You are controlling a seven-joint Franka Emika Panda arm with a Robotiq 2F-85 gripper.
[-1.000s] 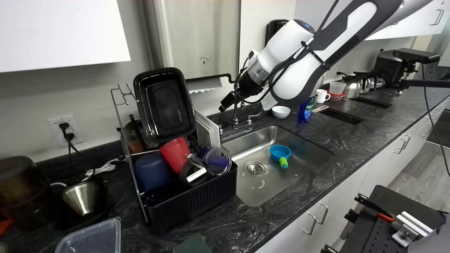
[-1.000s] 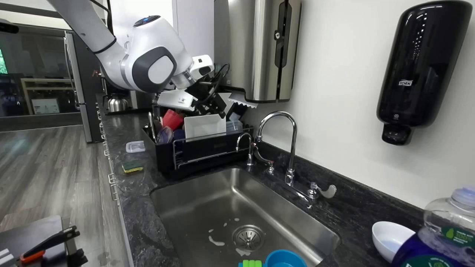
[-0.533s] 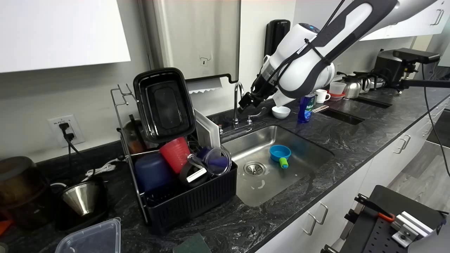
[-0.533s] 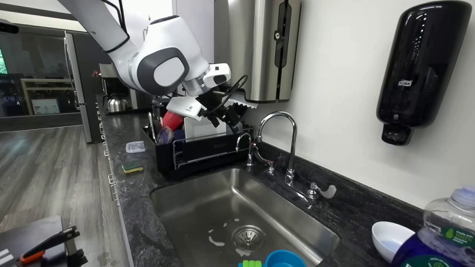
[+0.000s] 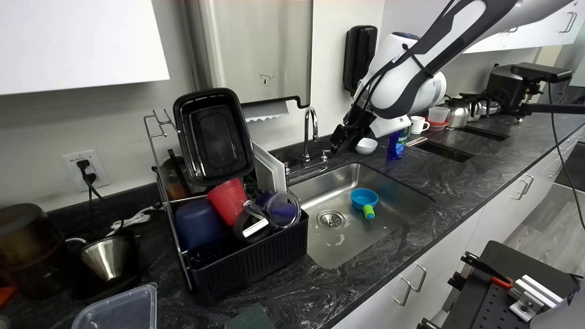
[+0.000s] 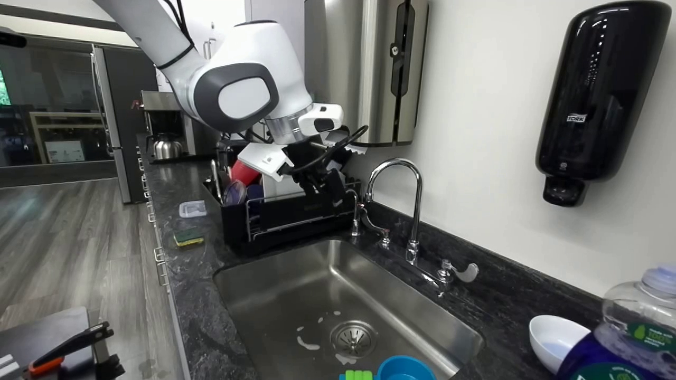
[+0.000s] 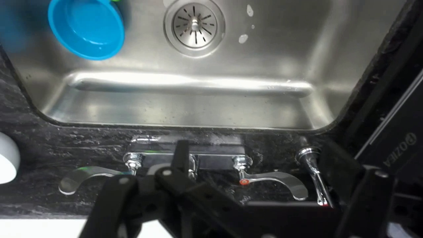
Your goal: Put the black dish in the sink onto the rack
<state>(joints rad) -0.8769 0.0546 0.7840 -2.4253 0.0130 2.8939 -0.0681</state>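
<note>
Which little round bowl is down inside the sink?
The bright blue bowl with the green handle. It's in the sink, near the drain, while the white bowl is up on the counter.

Over the sink [image 6: 314, 293] I've free air; faucet [image 6: 418, 200] and rack [image 5: 249, 260] edge it, a bowl [image 7: 87, 29] crowds part.

Pretty bright in both exterior views tbh, nearly blown out on the cupboard [image 5: 77, 41], also a big glare streak along the sink [image 7: 205, 69] in the wrist view plus a dark, super blurry gripper [image 7: 257, 152] up close
</note>
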